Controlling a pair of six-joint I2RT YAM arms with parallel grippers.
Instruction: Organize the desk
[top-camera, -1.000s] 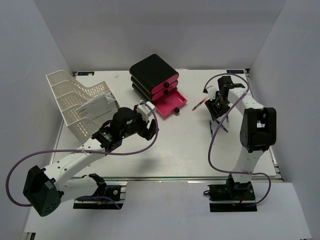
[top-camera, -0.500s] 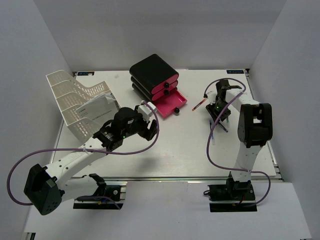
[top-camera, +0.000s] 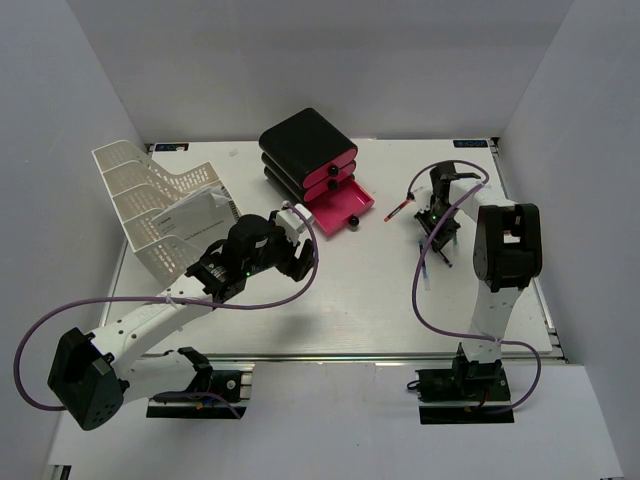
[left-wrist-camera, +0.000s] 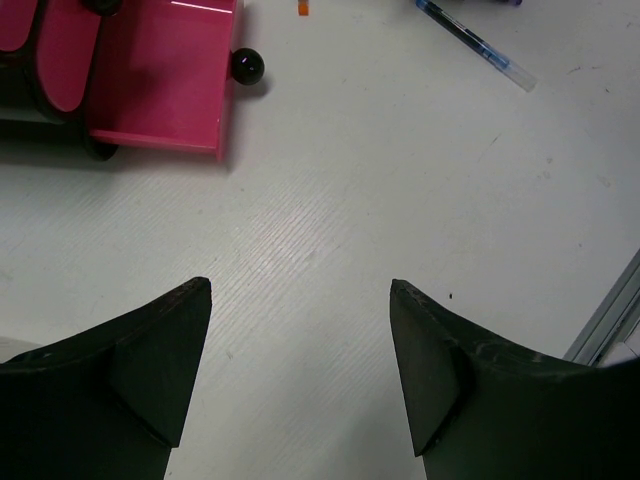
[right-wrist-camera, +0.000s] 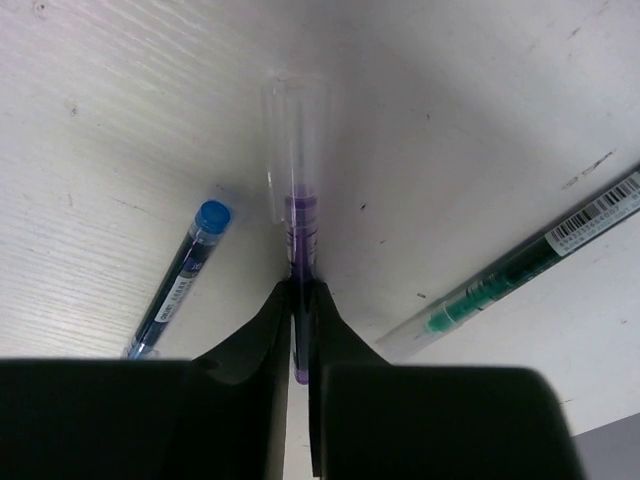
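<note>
Your right gripper (right-wrist-camera: 300, 300) is clenched on the purple pen (right-wrist-camera: 298, 215) near one end; lifted fast, it could pivot and drop. Left gripper (left-wrist-camera: 300, 300) hangs wide, empty.

White plain desk (top-camera: 380, 300), items resting on it.
Mesh tray (top-camera: 125, 185) (left), drawer unit (top-camera: 305, 135) rear; red pen (top-camera: 397, 209), blue pen (right-wrist-camera: 178, 280), purple pen (right-wrist-camera: 297, 215), green pen (right-wrist-camera: 520, 264) right.
</note>
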